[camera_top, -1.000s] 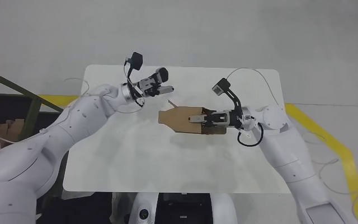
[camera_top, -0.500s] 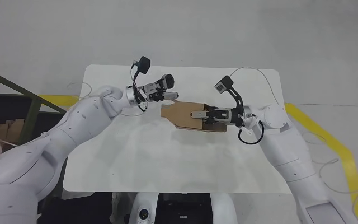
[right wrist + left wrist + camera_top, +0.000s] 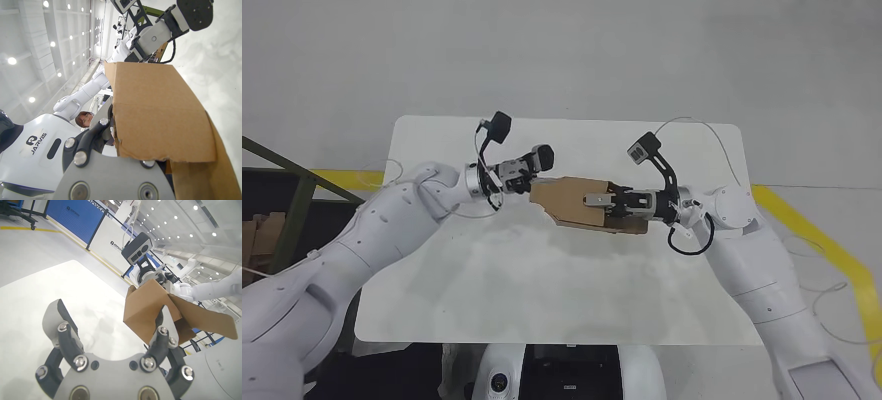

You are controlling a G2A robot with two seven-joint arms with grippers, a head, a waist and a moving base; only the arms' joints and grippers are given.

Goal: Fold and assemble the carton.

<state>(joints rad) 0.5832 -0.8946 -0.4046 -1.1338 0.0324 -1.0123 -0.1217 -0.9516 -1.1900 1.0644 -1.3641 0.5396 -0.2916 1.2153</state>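
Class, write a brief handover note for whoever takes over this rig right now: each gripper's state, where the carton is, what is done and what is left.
Right gripper: shut on the carton, holding it seemingly clear of the table.
Left gripper: open, at the carton's free end. One finger lies against or just in front of a side wall; contact is unclear.
Done: carton opened into a box shape and picked up.
Left: an end flap sticks out unfolded; the flaps need folding shut.
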